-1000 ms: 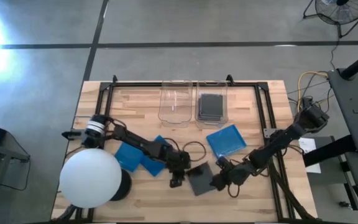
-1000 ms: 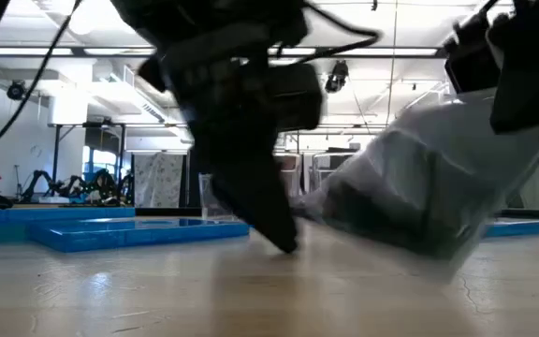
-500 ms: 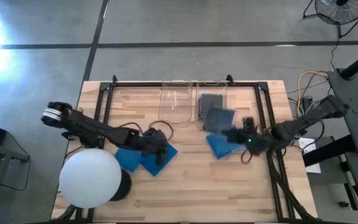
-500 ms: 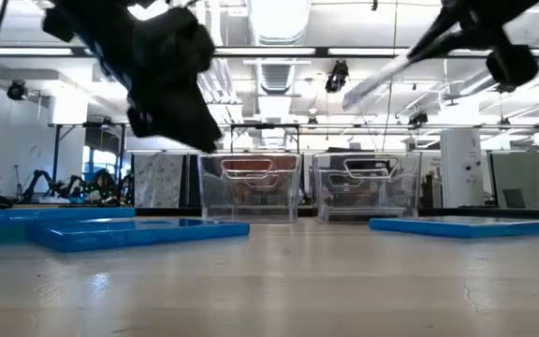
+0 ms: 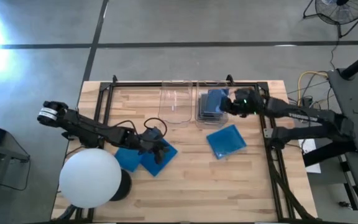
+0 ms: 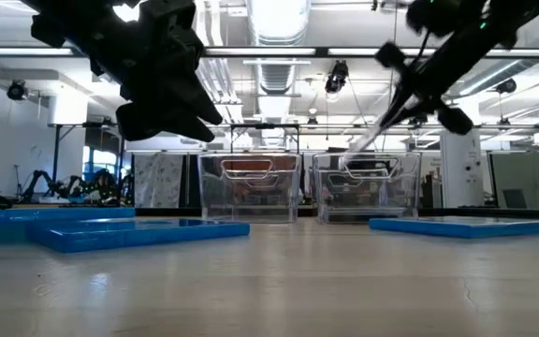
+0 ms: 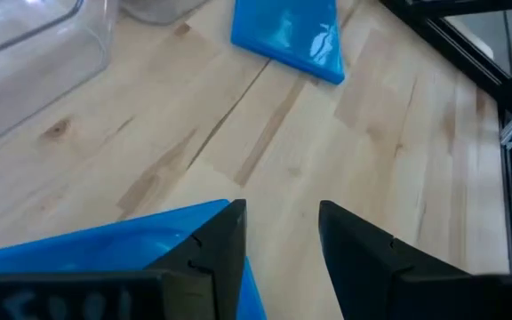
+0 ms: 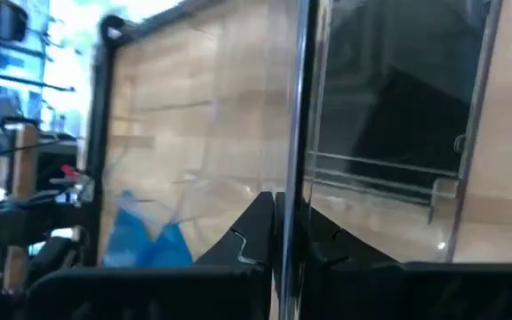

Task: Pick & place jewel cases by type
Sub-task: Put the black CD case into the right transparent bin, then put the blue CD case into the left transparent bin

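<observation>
My right gripper [image 5: 230, 102] is shut on a dark glossy jewel case [image 5: 215, 101] above the right clear bin [image 5: 211, 125], which holds dark cases [image 5: 202, 114]. In the low view that case [image 6: 372, 139] slants down from the gripper [image 6: 421, 80] toward the bin [image 6: 354, 192]. My left gripper [image 5: 157, 147] hangs open above two overlapping blue cases [image 5: 143, 158] lying flat on the table; its wrist view shows one of them [image 7: 105, 249] below the fingers. A third blue case [image 5: 227, 140] lies flat near the right bin. My right gripper pinches the dark case between its two fingers at one edge [image 8: 292, 197], coming at a slant from the table's right side. The case is lifted clear and tilted, its free edge [image 6: 356, 157] slanting down at the right bin's rim; whether it touches the bin I cannot tell.
An empty clear bin [image 5: 174, 102] stands left of the right bin at the far edge. A large white sphere [image 5: 89, 179] sits at the near left corner. A black frame rail [image 5: 263, 112] runs round the table's far part. Bare wood lies in the near middle.
My right gripper has lifted the dark case from the near middle of the table and carried it up and toward the far edge, over the right bin. My left gripper has drawn away from that spot toward the left and far edges, over the two blue cases.
</observation>
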